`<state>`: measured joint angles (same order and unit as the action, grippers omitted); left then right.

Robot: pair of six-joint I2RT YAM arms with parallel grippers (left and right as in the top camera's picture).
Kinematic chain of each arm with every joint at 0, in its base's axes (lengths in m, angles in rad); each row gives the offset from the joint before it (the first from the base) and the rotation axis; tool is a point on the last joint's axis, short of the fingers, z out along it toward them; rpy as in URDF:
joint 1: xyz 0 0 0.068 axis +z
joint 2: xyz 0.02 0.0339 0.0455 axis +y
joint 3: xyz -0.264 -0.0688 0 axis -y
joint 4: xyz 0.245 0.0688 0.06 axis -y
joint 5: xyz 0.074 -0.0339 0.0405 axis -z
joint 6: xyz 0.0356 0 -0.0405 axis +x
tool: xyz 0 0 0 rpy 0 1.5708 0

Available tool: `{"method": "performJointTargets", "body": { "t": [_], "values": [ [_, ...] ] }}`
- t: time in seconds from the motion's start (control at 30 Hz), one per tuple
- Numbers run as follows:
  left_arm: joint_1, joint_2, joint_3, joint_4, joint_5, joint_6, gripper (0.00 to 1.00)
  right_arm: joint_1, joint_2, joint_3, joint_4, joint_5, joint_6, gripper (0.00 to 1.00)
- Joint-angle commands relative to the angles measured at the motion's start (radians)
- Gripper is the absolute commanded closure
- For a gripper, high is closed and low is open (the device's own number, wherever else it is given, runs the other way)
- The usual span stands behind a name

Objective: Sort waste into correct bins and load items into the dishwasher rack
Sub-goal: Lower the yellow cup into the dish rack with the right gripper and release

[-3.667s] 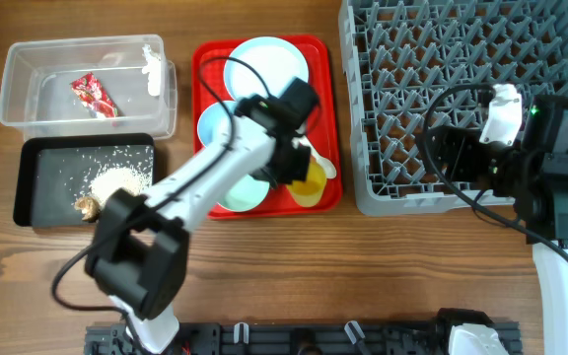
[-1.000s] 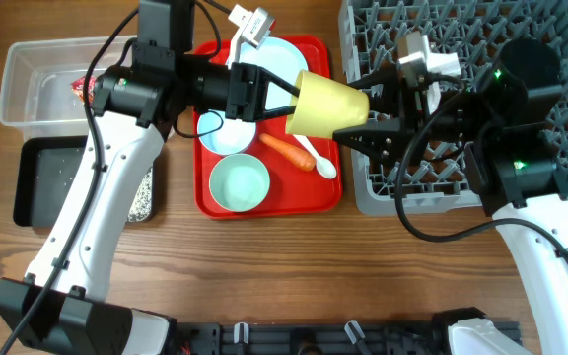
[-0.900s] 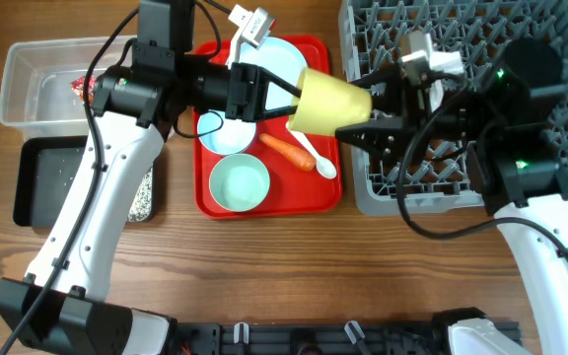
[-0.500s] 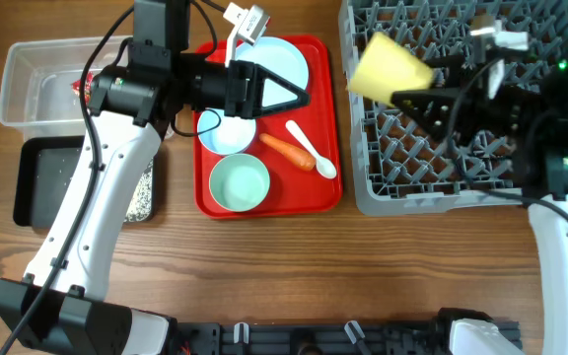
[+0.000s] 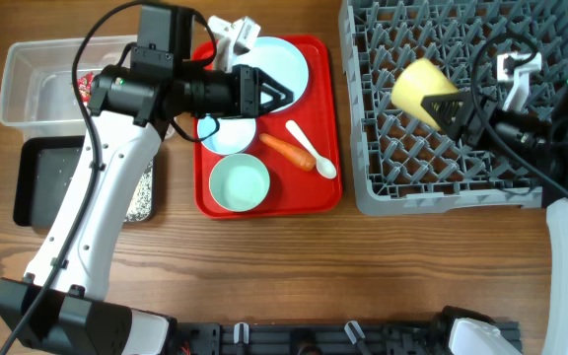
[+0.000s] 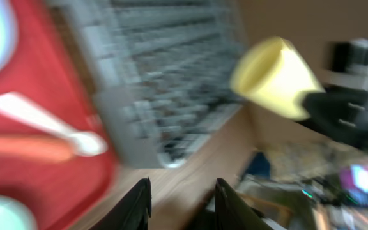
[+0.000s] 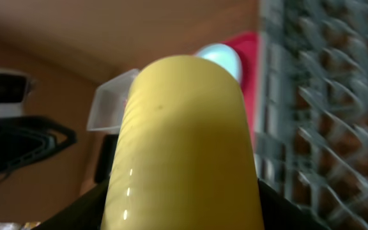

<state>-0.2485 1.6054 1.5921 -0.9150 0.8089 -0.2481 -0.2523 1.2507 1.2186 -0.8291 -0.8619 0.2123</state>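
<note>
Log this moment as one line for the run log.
right gripper: shut on yellow cup, over rack | left gripper: open, empty, above red tray

You are looking at: matt grey plastic rack (image 5: 383,163); smooth, faintly glossy yellow cup (image 5: 419,86); grained wooden table (image 5: 363,276).

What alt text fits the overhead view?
The right gripper holds a small yellow cup above the grey plastic dishwasher rack. The left gripper hovers empty over a flat red tray holding an orange carrot and a white plastic spoon.
</note>
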Motion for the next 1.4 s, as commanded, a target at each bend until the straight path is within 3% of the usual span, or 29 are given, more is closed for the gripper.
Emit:
{"method": "performJointTargets", "body": {
  "t": [0.0, 0.2, 0.57, 1.0, 1.37],
  "values": [
    [0.005, 0.012, 0.001, -0.046, -0.307, 0.009, 0.67, -0.004, -0.028, 0.137, -0.141, 0.269, -0.029, 0.41],
    [0.005, 0.012, -0.001, -0.074, -0.384, 0.009, 0.65, -0.002, -0.026, 0.338, -0.413, 0.601, -0.040, 0.45],
    [0.005, 0.012, -0.002, -0.074, -0.385, 0.009, 0.62, 0.005, 0.103, 0.356, -0.600, 0.697, -0.106, 0.46],
    [0.004, 0.012, -0.002, -0.092, -0.407, 0.009, 0.63, 0.224, 0.438, 0.351, -0.641, 0.756, -0.071, 0.46],
    [0.004, 0.012, -0.002, -0.093, -0.411, 0.009, 0.63, 0.225, 0.477, 0.331, -0.605, 0.809, -0.049, 0.44]
  ]
}}
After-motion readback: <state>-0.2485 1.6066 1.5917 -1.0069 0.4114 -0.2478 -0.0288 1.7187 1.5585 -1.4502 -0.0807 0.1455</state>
